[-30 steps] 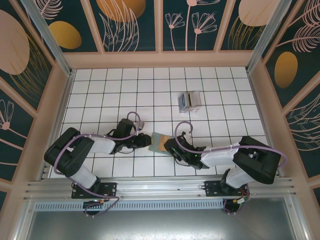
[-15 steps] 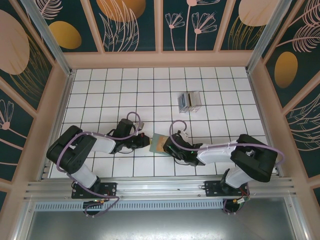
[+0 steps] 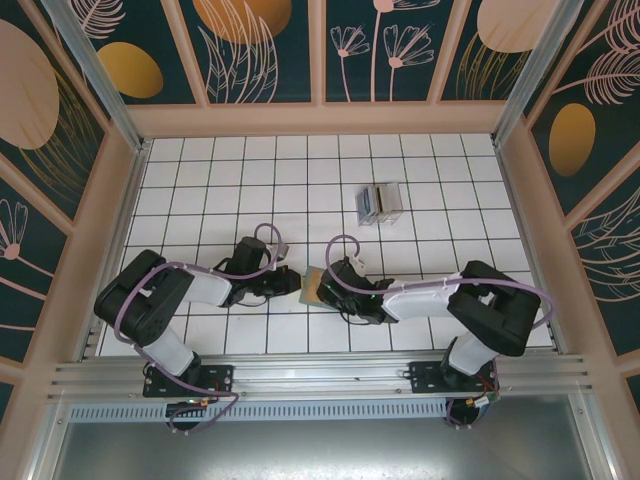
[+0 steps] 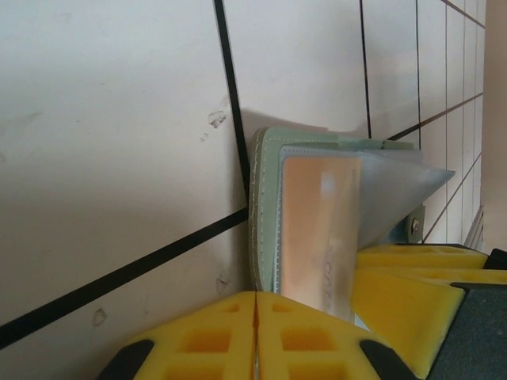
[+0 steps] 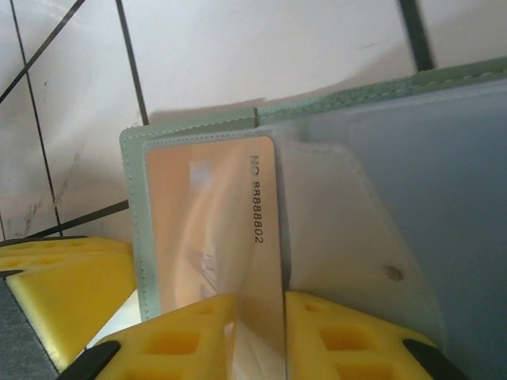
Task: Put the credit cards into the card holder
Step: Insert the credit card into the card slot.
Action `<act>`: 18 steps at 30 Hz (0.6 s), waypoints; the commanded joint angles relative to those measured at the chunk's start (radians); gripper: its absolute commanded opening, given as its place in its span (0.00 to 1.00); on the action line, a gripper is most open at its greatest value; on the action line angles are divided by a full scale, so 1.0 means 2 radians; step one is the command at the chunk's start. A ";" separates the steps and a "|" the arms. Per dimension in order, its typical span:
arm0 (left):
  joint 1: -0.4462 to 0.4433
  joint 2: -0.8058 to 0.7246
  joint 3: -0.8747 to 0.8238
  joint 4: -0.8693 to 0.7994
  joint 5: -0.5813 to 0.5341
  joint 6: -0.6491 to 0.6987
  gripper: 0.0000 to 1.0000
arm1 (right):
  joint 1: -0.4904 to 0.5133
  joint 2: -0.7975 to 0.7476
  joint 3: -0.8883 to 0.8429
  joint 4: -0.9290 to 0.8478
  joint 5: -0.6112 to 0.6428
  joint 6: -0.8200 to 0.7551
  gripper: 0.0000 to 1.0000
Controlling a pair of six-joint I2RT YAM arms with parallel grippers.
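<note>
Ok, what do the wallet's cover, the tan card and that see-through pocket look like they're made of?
The card holder cover looks like matte grey-green leather or an imitation, going by its stitched, padded edge. The tan card looks like stiff glossy plastic: glare streaks run across it and digits are printed on it. The pocket sleeve seems to be thin translucent plastic film, possibly vinyl, with a soft sheen.

Flat grey-green stitched card holder (image 5: 190,131) with clear blue-grey sleeves (image 5: 444,182); thin tan plastic credit card (image 5: 206,229) printed with dark digits. Left gripper (image 4: 255,309) and right gripper (image 5: 260,317) have bright yellow fingers (image 4: 198,340). White tiled table (image 3: 300,170) with a black grid; far walls (image 3: 270,50) dark teal with peach leaves and orange ovals
</note>
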 commanded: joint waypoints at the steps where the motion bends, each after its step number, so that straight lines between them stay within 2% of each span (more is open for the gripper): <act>1: -0.014 0.031 0.001 -0.049 -0.027 0.023 0.17 | -0.002 -0.041 -0.017 -0.061 0.040 -0.004 0.27; 6: -0.014 0.013 0.001 -0.043 -0.055 0.017 0.18 | -0.019 -0.086 -0.031 -0.090 0.064 -0.016 0.40; 10: -0.014 -0.008 0.006 -0.051 -0.064 0.020 0.24 | -0.023 -0.127 -0.048 -0.116 0.070 -0.002 0.41; 13: -0.015 -0.020 0.003 -0.049 -0.065 0.027 0.31 | -0.028 -0.147 -0.074 -0.102 0.049 0.000 0.41; 18: -0.015 -0.022 0.003 -0.056 -0.071 0.031 0.34 | -0.026 -0.147 -0.085 -0.094 0.015 -0.004 0.41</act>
